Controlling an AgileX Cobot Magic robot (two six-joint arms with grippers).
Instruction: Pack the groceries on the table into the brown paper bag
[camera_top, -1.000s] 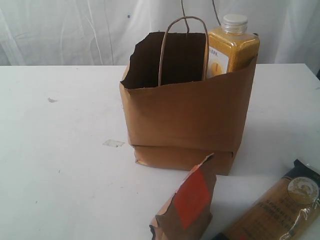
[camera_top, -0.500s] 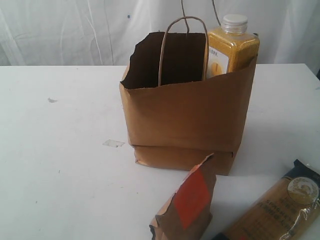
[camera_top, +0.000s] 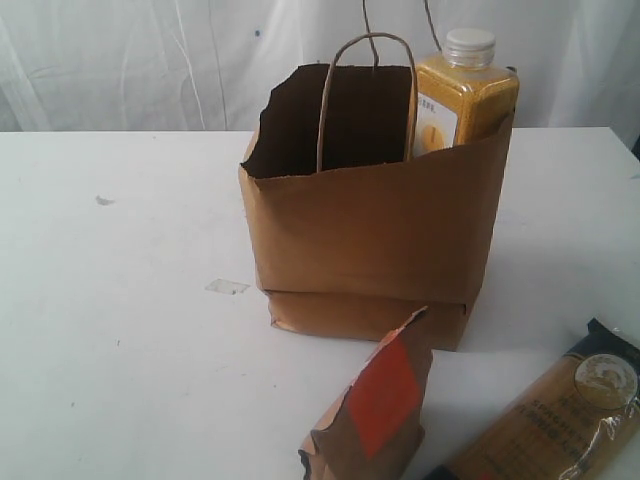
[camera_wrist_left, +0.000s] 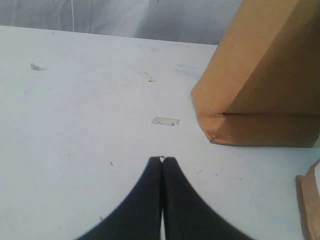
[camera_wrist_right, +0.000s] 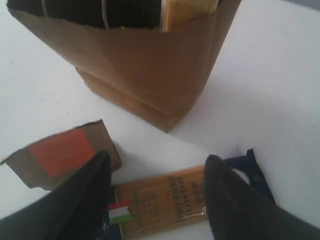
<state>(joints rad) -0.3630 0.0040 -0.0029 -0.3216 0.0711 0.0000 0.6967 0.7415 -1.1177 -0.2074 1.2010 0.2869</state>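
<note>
- Bag (camera_top: 375, 240), pouch (camera_top: 375, 410) and bottle (camera_top: 465, 95) unchanged on your counter (camera_top: 120, 330) since a second ago; bottle stands inside bag.
- Your left fingers (camera_wrist_left: 147, 200): pressed together, empty.
- Your right fingers (camera_wrist_right: 227, 195): apart, empty, high above spaghetti packet (camera_wrist_right: 160, 205) beside pouch.

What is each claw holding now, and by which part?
Left claw: shut, empty. Right claw: part open, empty, its fingers still well above the spaghetti packet.

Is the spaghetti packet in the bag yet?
No, the spaghetti packet lies on the table, outside the brown paper bag and in front of it.
</note>
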